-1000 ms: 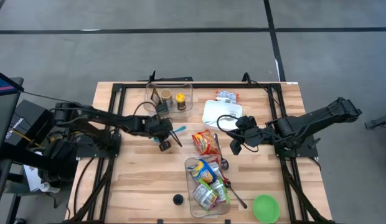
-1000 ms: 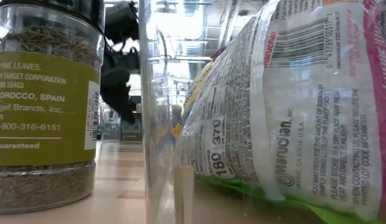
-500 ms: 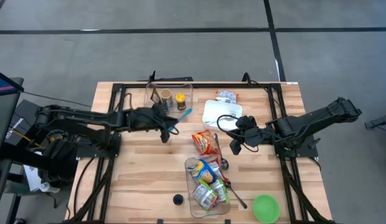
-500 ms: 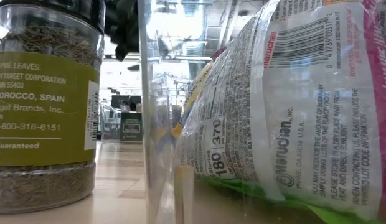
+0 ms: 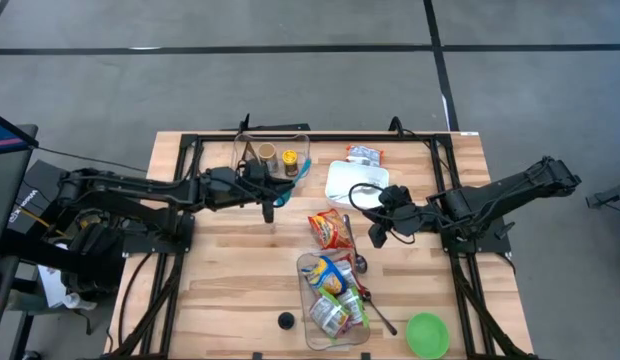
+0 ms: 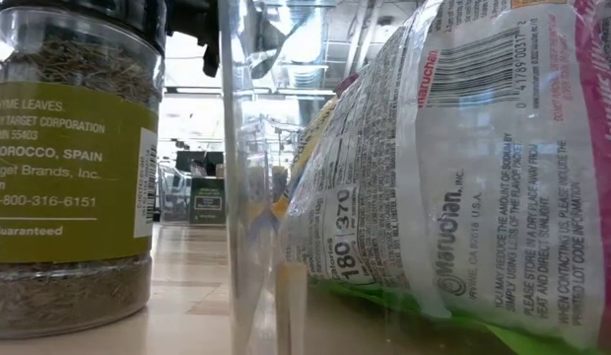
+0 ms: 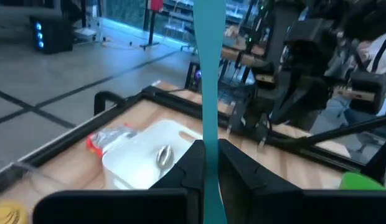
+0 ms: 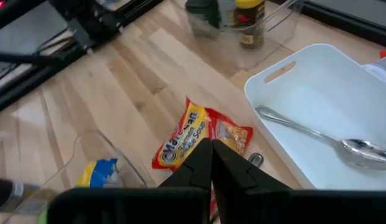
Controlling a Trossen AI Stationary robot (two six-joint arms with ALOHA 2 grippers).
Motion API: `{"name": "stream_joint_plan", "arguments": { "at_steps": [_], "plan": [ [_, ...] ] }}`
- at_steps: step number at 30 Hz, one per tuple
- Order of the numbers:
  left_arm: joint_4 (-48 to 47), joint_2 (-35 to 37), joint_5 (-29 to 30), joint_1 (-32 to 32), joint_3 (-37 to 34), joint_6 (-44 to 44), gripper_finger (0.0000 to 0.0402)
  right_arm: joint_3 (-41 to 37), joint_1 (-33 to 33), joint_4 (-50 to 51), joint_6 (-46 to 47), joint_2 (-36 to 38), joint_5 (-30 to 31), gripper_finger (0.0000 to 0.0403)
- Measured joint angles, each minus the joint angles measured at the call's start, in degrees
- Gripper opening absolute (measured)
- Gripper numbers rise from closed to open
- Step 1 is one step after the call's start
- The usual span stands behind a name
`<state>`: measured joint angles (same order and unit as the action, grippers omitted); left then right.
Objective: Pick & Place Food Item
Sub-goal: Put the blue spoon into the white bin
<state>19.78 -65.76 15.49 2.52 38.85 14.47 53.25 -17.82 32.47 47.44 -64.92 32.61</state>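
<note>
Now left gripper (image 5: 281, 191) clamps teal utensil (image 5: 301, 171), raised.

A red-and-yellow ramen packet (image 5: 331, 230) lies flat mid-table, beside the white tray (image 5: 352, 182).

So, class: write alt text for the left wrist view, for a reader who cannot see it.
The left gripper is shut on a teal utensil handle that stands upright between its fingers. Beyond it, a white tray holding a metal spoon sits on the wooden table.
</note>
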Motion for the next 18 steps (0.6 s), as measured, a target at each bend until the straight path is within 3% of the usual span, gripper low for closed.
{"name": "stream_joint_plan", "arguments": {
  "at_steps": [6, 11, 18],
  "plan": [
    [4.55, -5.33, 0.84, -0.19, 0.0, 3.98, 0.0021, 0.0, 1.4, -0.14, 4.52, 0.13, 2.37, 0.0001],
    [11.38, -13.18, 5.08, -1.99, 0.2, 5.1, 0.0021, 0.0, 4.69, -2.14, 7.25, 0.22, 2.27, 0.0001],
    [12.77, -22.27, 11.33, -3.84, 5.32, 5.1, 0.0021, 0.0, 8.85, -10.24, 7.6, 0.22, 1.79, 0.0001]
  ]
}}
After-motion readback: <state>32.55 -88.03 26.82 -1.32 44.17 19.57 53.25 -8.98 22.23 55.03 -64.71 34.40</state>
